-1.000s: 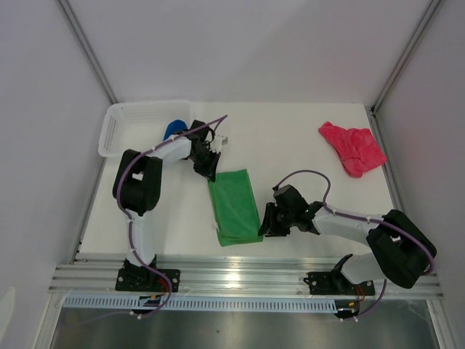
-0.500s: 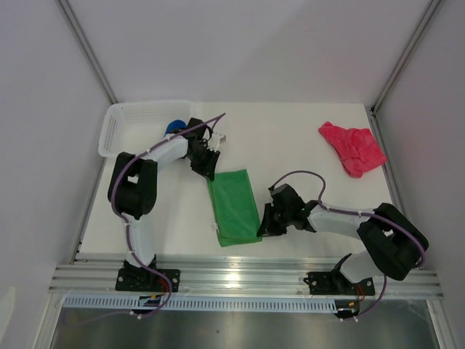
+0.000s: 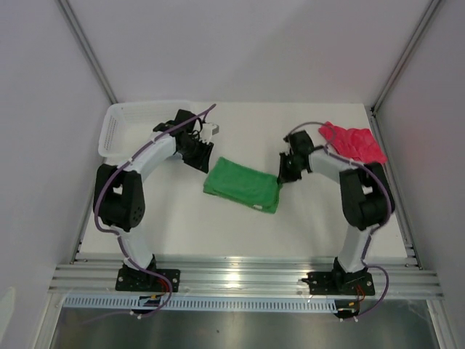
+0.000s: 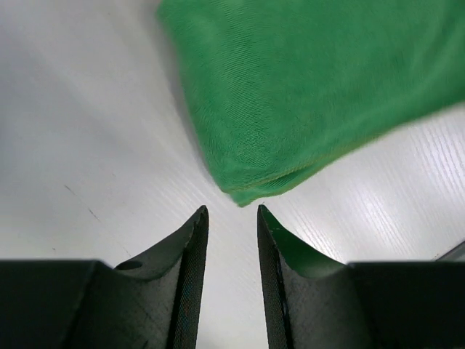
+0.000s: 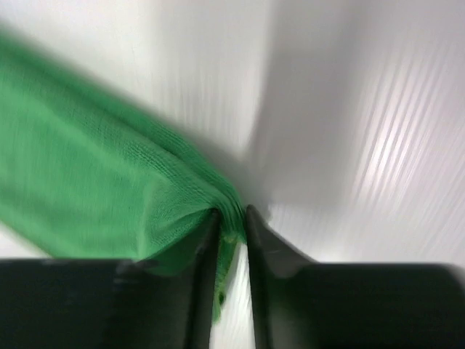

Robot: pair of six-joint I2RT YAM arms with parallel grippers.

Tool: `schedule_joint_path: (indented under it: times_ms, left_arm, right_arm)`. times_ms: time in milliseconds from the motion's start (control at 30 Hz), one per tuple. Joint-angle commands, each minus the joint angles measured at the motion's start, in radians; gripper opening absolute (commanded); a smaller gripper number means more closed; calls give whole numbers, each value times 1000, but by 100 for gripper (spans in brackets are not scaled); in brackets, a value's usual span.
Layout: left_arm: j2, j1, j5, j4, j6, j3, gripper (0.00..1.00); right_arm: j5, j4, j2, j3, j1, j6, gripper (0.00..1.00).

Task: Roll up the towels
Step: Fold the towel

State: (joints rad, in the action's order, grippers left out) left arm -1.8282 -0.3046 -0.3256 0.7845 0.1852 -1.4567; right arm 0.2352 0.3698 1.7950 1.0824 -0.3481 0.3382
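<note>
A folded green towel [image 3: 242, 186] lies slanted across the middle of the table. My right gripper [image 3: 283, 177] is at its right end, shut on that corner. In the right wrist view the green towel [image 5: 94, 196] bunches between the jaws of the right gripper [image 5: 231, 214]. My left gripper [image 3: 202, 163] hovers just off the towel's left end. In the left wrist view the left gripper [image 4: 232, 211] is open with bare table between its fingers, and a corner of the green towel [image 4: 305, 94] lies just ahead of the tips. A pink-red towel [image 3: 354, 142] lies crumpled at the far right.
A white mesh basket [image 3: 120, 131] stands at the far left corner, behind my left arm. White walls close in the table on the left, far and right sides. The arm bases sit on a metal rail [image 3: 240, 280] at the near edge.
My right gripper has shut on the green towel's corner and pulled it toward the far right, turning the towel from lengthwise to crosswise. My left gripper has opened.
</note>
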Motion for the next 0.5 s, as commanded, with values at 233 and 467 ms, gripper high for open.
schedule_joint_path:
  times_ms: [233,467]
  left_arm:
    - [145,58,-23,32,48,88,37]
    - [205,110,-89,38,19,111,37]
  right_arm:
    - [-327,512,630,1364,21,-271,40]
    - [-312,30,172,610,-234,-255,44]
